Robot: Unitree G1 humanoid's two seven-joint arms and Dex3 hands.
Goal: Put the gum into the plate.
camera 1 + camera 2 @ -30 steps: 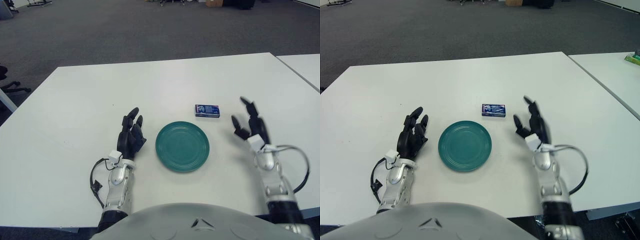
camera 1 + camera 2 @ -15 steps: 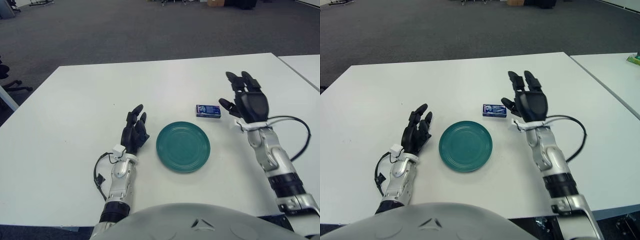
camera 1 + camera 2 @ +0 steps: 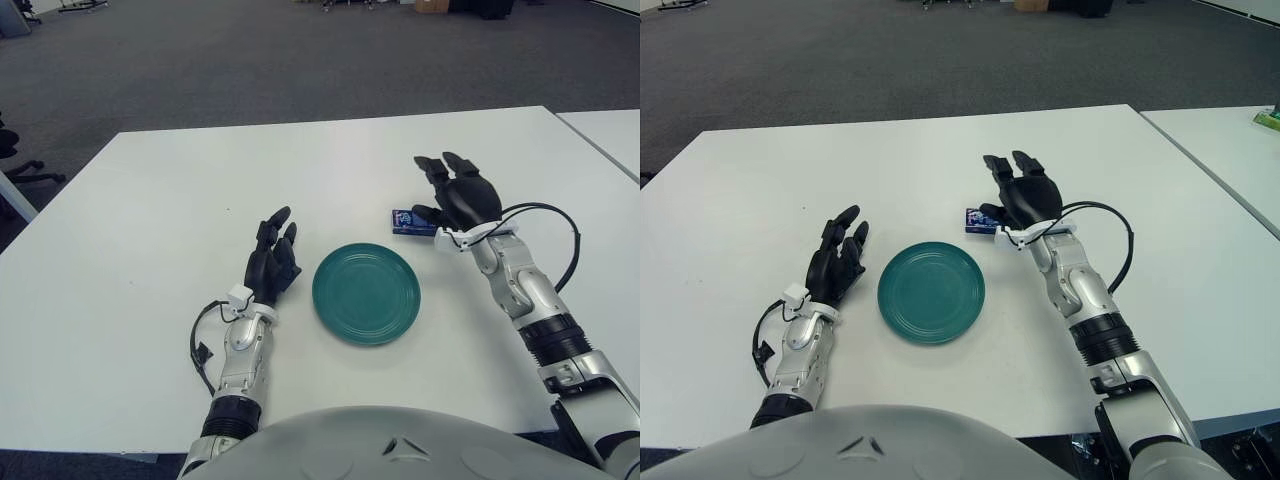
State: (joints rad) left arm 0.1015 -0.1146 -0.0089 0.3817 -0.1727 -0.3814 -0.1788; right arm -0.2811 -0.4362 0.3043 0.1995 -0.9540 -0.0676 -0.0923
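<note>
Left eye view has the white desk (image 3: 150,250) filling most of the frame, with the round teal plate (image 3: 366,292) sitting just below centre. The small blue rectangular pack of gum (image 3: 406,222) lies flat on the desk up and to the right of the plate, near its rim but apart from it, and not yet in it.

The right hand (image 3: 458,196) shows right of centre, hanging over the pack's right end and covering part of it. Its fingers are spread, two pointing toward the top of the frame and the thumb reaching down beside the pack; nothing is gripped, though whether the thumb touches the box I cannot tell. My guess is that it is placed this way to straddle the pack before closing on it, the open spread leaving room to settle around the narrow box.

The left hand (image 3: 272,262) shows just left of the plate, fingers loosely extended and empty, seemingly kept out of the way since the gum sits on the other side.
</note>
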